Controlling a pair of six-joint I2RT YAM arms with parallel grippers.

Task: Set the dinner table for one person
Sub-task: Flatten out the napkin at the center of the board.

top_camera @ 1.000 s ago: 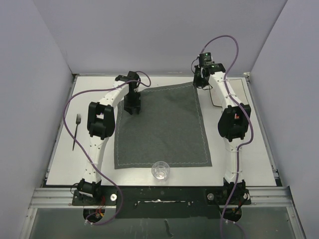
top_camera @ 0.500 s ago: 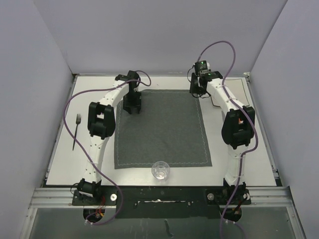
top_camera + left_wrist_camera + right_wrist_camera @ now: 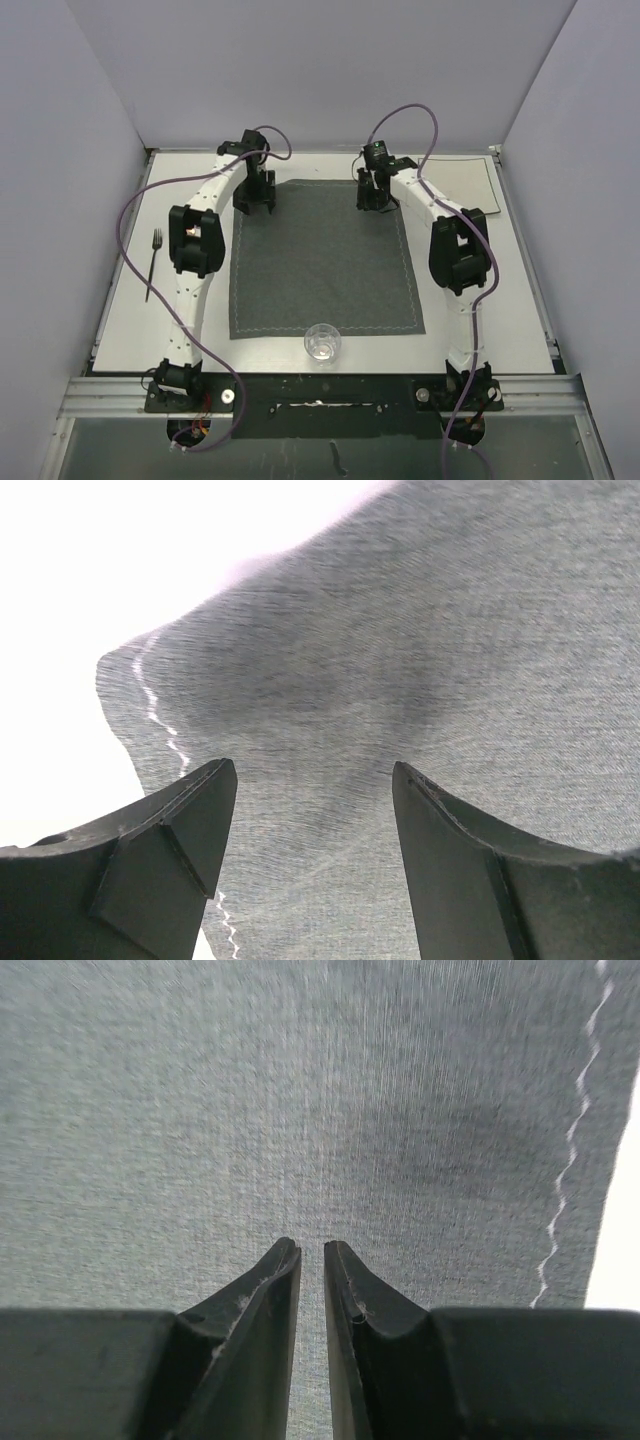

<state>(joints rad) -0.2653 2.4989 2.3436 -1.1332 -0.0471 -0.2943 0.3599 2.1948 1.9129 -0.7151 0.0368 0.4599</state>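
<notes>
one table (image 3: pixel 510 300), one mat (image 3: pixel 325 260), one fork (image 3: pixel 153 265), one glass (image 3: pixel 322 341), one plate (image 3: pixel 478 180), two arms with one gripper each.

the table is a big flat white rectangle with a thin metal edge, by far the largest thing here. it stretches from the arm bases at the near side to the far wall, between pale side walls, and everything else lies on it. the dark grey mat with pale stitching covers its middle. the fork lies alone near the left edge, well apart from the mat. the glass stands upright just at the mat's near edge. the white plate sits at the far right, beside the mat.

the left gripper (image 3: pixel 315 780) hangs over the mat's far left corner, jaws wide apart with nothing between them; the cloth shows soft folds there. the right gripper (image 3: pixel 312 1250) hangs over the mat near its far right edge, jaws almost closed, only a thin slit left and nothing in it.
</notes>
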